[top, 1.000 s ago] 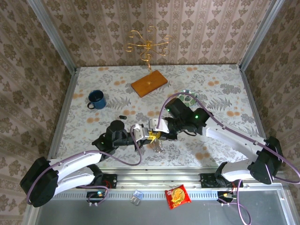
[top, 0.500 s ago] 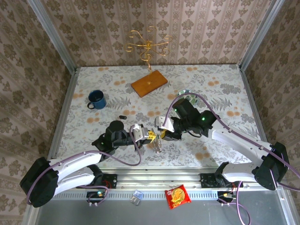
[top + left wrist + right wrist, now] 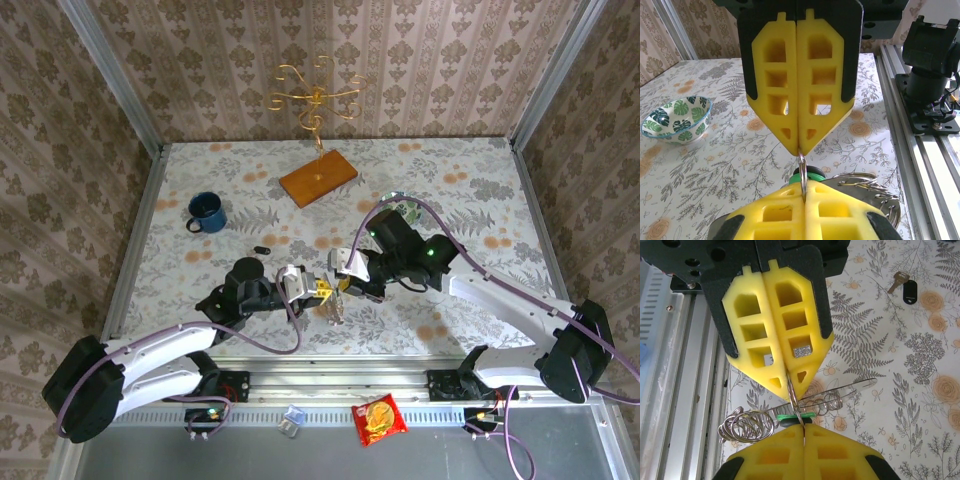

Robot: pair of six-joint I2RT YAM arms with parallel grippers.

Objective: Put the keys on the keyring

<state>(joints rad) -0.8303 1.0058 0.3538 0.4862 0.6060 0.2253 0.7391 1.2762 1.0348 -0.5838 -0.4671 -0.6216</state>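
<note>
The keyring (image 3: pixel 802 172) stands at lower centre, pinched edge-on between both claws. The left gripper (image 3: pixel 803 189) and right gripper (image 3: pixel 803 429) are each clamped tight on it, with the green key (image 3: pixel 789 416) just behind. So thin a hold could twist or slip, dropping keyring and key. The black key (image 3: pixel 909 290) lies loose left of centre. Count: two keys, one keyring, one mug (image 3: pixel 206 211), one bowl (image 3: pixel 675 117).
</note>
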